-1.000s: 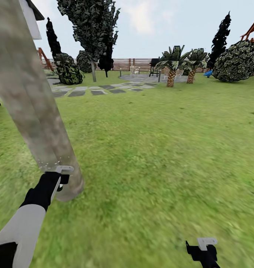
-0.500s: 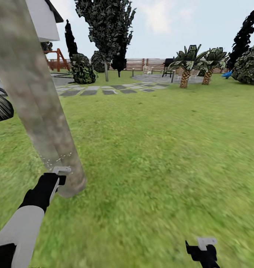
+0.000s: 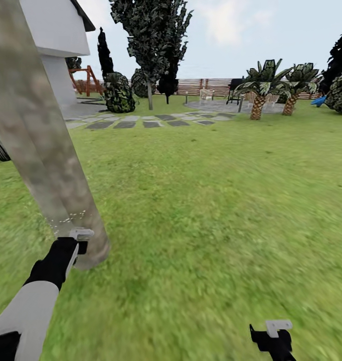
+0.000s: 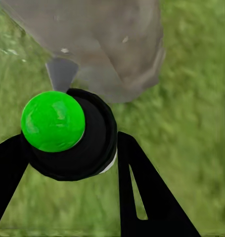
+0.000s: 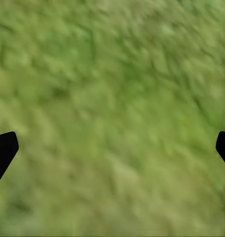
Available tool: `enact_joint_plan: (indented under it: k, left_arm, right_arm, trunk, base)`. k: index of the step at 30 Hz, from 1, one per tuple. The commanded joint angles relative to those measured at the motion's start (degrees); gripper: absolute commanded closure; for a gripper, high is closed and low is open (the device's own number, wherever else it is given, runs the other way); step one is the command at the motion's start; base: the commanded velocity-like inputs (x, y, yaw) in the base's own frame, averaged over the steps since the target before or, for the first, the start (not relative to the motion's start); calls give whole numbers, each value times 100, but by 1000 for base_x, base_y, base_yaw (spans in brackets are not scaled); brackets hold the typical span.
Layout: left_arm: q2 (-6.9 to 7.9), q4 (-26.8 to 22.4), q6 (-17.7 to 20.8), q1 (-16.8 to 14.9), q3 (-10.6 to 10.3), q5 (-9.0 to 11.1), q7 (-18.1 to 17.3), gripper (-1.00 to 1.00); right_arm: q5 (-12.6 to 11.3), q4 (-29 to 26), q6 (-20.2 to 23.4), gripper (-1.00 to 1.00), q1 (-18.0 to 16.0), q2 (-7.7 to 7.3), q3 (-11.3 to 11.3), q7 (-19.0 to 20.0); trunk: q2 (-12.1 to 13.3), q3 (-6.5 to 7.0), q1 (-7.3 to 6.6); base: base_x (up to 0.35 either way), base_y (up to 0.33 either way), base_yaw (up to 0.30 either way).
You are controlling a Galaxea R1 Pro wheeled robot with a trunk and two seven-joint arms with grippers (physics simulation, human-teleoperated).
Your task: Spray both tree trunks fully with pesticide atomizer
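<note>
A thick mottled grey-beige tree trunk [image 3: 45, 150] rises at the left of the head view. My left gripper [image 3: 81, 244] sits low against its base, shut on the pesticide atomizer [image 4: 67, 143], a small dark bottle whose top looks bright green in the left wrist view. The trunk's foot [image 4: 107, 44] stands just beyond the bottle there. Fine white spray specks [image 3: 65, 219] dot the trunk above the gripper. A second tree [image 3: 150, 95] with a pale trunk and a dark green crown stands far off by the stepping stones. My right gripper [image 3: 269, 338] hangs open over grass [image 5: 112, 98].
Green lawn [image 3: 216, 200] spreads ahead and to the right. Grey stepping stones [image 3: 141, 123] lead to a white house [image 3: 55, 45] at the back left. Short palms [image 3: 259, 100], dark bushes [image 3: 118, 93], and a brown slatted fence [image 3: 211, 86] line the far side.
The whole picture has slid to the right, so the camera has turned left. My left gripper stays at the trunk's base with the atomizer, and the spray specks remain. The right gripper has not moved.
</note>
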Motion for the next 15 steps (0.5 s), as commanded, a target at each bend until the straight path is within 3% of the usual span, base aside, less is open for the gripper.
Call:
enact_joint_plan:
  k: [1, 5, 15]
  left_arm:
    - [12, -3, -8, 30, 200, 11, 2, 100]
    - [26, 1, -89, 234, 606, -17, 10, 100]
    - [19, 22, -145, 398, 624, -24, 239, 100]
  right_arm:
    - [0, 0, 0, -100, 2, 0, 0, 1]
    - [0, 0, 0, -100, -1, 0, 0, 1]
    - [0, 1, 0, -100, 2, 0, 0, 6]
  trunk:
    - [0, 0, 0]
    - [0, 0, 0]
    - [0, 0, 0]
  base:
    - [117, -254, 234]
    - [117, -254, 265]
    - [130, -254, 248]
